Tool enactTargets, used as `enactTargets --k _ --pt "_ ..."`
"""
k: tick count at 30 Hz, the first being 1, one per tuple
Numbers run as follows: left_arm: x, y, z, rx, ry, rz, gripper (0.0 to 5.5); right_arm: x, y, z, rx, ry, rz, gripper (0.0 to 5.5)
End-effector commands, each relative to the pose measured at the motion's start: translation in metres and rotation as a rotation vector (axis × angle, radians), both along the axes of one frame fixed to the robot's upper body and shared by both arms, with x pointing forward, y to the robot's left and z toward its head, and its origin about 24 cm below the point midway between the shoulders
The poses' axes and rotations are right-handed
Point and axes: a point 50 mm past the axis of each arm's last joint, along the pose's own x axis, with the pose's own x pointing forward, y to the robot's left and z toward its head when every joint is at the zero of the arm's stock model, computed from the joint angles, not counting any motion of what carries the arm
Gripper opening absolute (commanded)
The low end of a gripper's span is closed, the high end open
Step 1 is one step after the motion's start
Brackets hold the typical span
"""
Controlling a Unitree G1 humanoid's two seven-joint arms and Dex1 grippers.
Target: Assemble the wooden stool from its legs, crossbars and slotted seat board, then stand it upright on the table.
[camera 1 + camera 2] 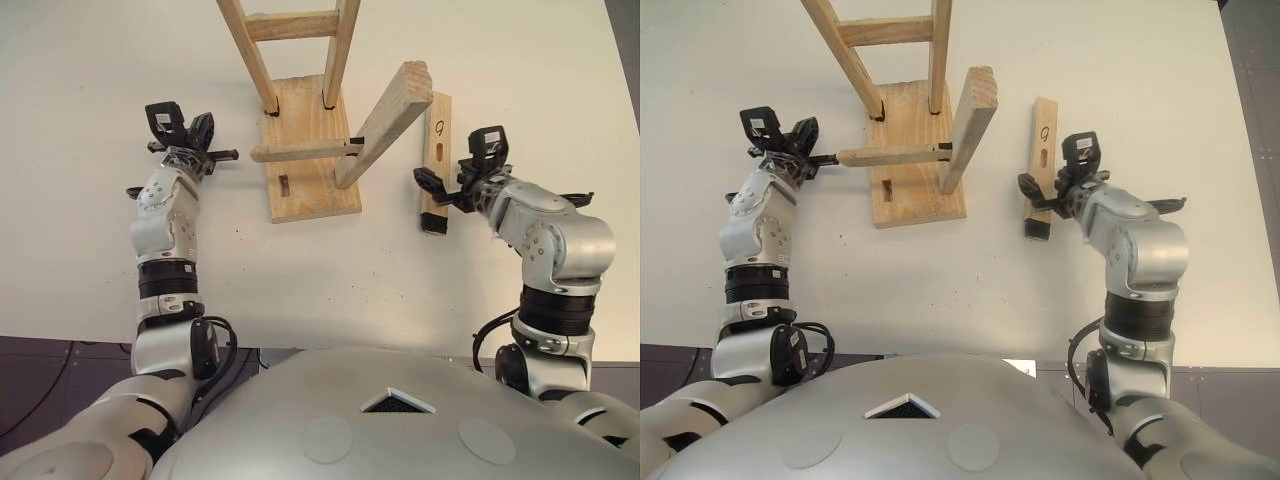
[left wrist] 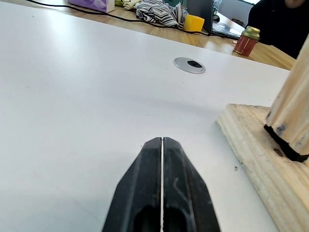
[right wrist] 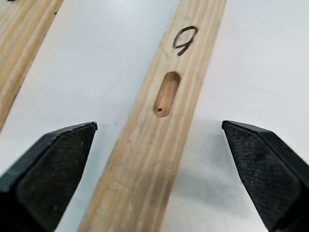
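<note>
The seat board [image 1: 308, 195] lies flat on the white table [image 1: 100, 60], in the upper middle of the left eye view. Two legs [image 1: 248, 50] stand up from its far end and run off the top of the frame. A short crossbar [image 1: 292, 25] joins them near the top edge. A third leg [image 1: 385, 120] stands at the near right corner of the board and leans up and to the right. A second crossbar [image 1: 300, 151] sticks out of this leg and points left, across the board and past its left edge. One small slot [image 1: 285, 184] in the board has nothing in it.

A loose leg [image 1: 436, 160] lies flat on the table just right of the board, apart from it. It has a long hole [image 3: 165, 94] in it, a pen mark above the hole, and a black tip [image 1: 433, 225] at its near end.

The left gripper [image 2: 161, 142] is at the left of the frame, level with the sticking-out crossbar. Its two fingers are pressed together with nothing between them. Its tip is clear of the end of that crossbar.

The right gripper [image 3: 158, 126] is over the near part of the loose leg. Its fingers are wide apart, one on each side of the wood, and they do not squeeze it.

Far back on the table is a round metal cap [image 2: 189, 65]. Behind it on another table are a red can [image 2: 246, 41] and a striped cloth [image 2: 157, 10].
</note>
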Motion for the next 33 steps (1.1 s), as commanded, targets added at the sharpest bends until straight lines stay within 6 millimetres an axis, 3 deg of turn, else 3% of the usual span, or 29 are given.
enactTargets --k 1,9,16,22,27,33 --pt "0.005 -0.012 -0.007 -0.01 0.002 0.012 0.0 0.002 -0.001 0.0 -0.024 0.008 0.037 4.52" --pt "0.0 -0.047 -0.02 -0.024 0.028 -0.084 0.0 0.002 -0.016 -0.008 -0.189 0.005 0.135 3.19" --pt "-0.002 -0.06 -0.025 -0.066 0.026 -0.091 0.0 0.014 -0.032 -0.005 -0.296 -0.072 0.163 2.07" --pt "0.005 -0.059 -0.024 -0.084 0.006 -0.127 0.0 0.026 -0.026 0.006 -0.23 -0.227 0.065 2.06" --pt "0.017 -0.064 -0.011 -0.106 -0.048 -0.196 0.0 0.052 -0.025 0.036 -0.156 -0.428 -0.082 2.06" --pt "0.025 -0.069 -0.004 -0.196 -0.076 -0.273 0.0 0.059 -0.031 0.037 -0.119 -0.476 -0.18 2.06"
